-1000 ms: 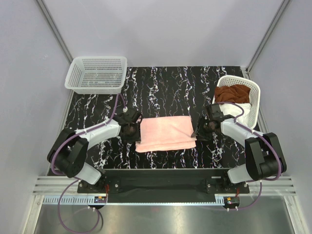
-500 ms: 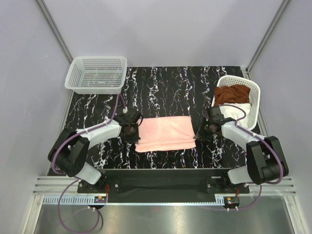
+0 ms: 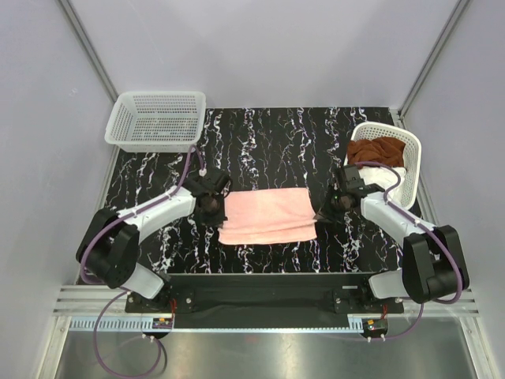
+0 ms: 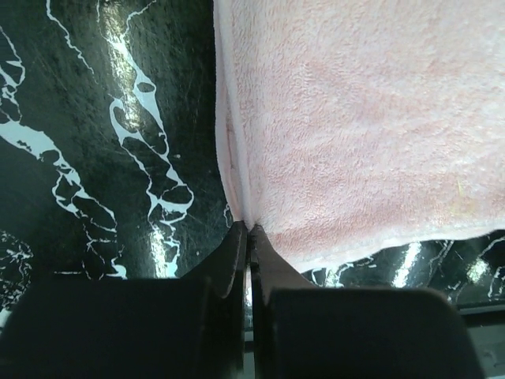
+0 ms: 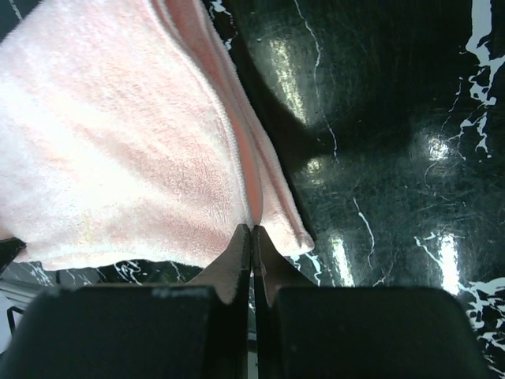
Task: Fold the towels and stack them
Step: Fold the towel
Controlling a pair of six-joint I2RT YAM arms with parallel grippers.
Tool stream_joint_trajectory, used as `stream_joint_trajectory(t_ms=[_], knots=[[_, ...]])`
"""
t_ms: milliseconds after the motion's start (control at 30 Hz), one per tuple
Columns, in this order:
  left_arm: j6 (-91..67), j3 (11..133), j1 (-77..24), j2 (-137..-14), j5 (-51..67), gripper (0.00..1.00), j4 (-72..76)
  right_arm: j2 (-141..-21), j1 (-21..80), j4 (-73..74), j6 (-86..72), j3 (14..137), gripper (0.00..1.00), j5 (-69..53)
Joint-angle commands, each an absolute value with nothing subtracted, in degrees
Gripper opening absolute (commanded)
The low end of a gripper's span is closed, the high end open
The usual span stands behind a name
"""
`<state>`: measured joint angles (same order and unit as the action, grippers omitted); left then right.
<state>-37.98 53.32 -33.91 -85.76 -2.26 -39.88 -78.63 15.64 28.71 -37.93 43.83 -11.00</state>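
The pale pink towel lies folded in the middle of the black marbled table. My left gripper is shut on the towel's left edge, and my right gripper is shut on its right edge. The pink cloth is pinched between the closed fingertips in both wrist views. The rust-brown towel and the white towel sit bunched in the right basket.
A white mesh basket with nothing showing inside stands at the far left corner of the table. The right basket stands tilted at the table's right edge, close behind my right arm. Grey walls enclose the table on three sides.
Both grippers have risen slightly while holding the towel's side edges. The towel's near edge has drawn back a little as they rose.
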Motion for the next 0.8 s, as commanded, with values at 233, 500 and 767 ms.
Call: stream_joint_trajectory(t_ms=[233, 500, 767], knots=[[-36.65, 56.34, -34.81, -82.88, -3.52, 0.18, -43.86, -74.53, 16.17, 32.96, -35.77, 47.02, 0.01, -9.93], [-37.53, 53.18, -34.80, -85.16, -2.81, 0.12, -40.78, -74.97, 16.17, 30.32, -36.30, 44.47, 0.03, -11.43], [-38.67, 49.92, -34.80, -84.28, -2.11, 0.38, -35.78, -75.41, 16.26, 29.27, -36.12, 44.12, 0.03, -11.78]])
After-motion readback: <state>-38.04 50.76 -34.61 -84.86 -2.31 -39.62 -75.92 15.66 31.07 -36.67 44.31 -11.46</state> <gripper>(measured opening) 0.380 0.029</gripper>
